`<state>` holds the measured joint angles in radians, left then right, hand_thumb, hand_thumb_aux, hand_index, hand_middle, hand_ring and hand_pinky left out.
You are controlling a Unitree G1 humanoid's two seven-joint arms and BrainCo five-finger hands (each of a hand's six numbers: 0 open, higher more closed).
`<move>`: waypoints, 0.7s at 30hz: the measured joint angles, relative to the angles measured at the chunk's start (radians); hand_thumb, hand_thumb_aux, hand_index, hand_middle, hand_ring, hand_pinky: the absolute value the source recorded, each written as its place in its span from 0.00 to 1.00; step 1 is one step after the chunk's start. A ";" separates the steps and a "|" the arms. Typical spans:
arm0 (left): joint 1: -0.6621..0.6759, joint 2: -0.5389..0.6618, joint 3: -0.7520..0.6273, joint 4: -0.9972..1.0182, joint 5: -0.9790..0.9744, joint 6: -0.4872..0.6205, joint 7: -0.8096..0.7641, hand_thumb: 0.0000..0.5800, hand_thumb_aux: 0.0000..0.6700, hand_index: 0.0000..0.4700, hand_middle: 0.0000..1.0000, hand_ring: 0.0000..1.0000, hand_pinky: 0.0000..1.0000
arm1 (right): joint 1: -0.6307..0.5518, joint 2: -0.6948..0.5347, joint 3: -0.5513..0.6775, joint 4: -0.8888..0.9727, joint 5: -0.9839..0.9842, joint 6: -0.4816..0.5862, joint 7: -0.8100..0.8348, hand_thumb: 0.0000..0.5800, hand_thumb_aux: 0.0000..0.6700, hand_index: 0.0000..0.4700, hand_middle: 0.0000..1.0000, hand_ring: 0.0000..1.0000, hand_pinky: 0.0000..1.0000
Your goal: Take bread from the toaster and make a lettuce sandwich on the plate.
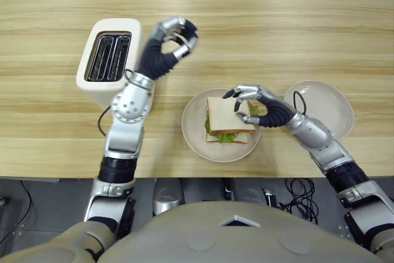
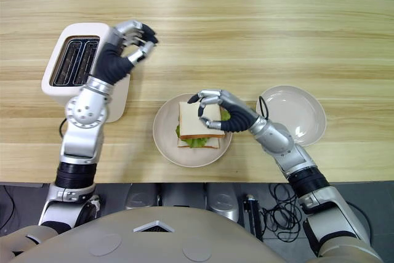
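A white toaster [image 1: 108, 60] stands at the left with both slots empty. Just right of it my left hand [image 1: 175, 35] is raised above the table, its fingers curled around nothing. A beige plate [image 1: 196, 129] in front of me holds a sandwich: two bread slices with green lettuce [image 1: 217, 135] showing between them. My right hand [image 1: 251, 104] sits over the right side of the top bread slice [image 1: 223, 115], fingers curled with thumb and fingertips clear of it. The slice lies flat on the lettuce.
A second, empty beige plate [image 1: 326, 106] lies right of the sandwich plate, partly behind my right wrist. My left arm's black cable loops out beside the forearm. Bare wooden tabletop stretches across the far half.
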<state>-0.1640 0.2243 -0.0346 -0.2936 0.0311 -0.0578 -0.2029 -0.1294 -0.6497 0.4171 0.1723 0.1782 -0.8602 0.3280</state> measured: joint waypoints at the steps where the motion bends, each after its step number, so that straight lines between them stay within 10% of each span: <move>1: 0.013 0.004 0.016 -0.035 -0.043 0.020 -0.020 1.00 1.00 0.98 1.00 1.00 1.00 | 0.005 -0.003 -0.003 -0.032 0.071 0.026 0.054 1.00 1.00 0.98 1.00 1.00 1.00; 11: 0.164 0.162 0.097 -0.205 -0.268 0.152 -0.211 1.00 1.00 0.98 1.00 1.00 1.00 | 0.036 -0.020 -0.135 -0.083 0.302 0.201 0.344 1.00 1.00 0.98 1.00 1.00 1.00; 21: 0.496 0.435 -0.118 -0.065 -0.052 -0.021 -0.476 1.00 1.00 0.98 1.00 1.00 1.00 | 0.099 -0.154 -0.179 0.133 0.106 0.243 0.594 1.00 1.00 0.98 1.00 1.00 1.00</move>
<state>0.3316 0.6596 -0.1524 -0.3590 -0.0207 -0.0788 -0.6791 -0.0301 -0.8040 0.2378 0.3055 0.2840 -0.6171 0.9219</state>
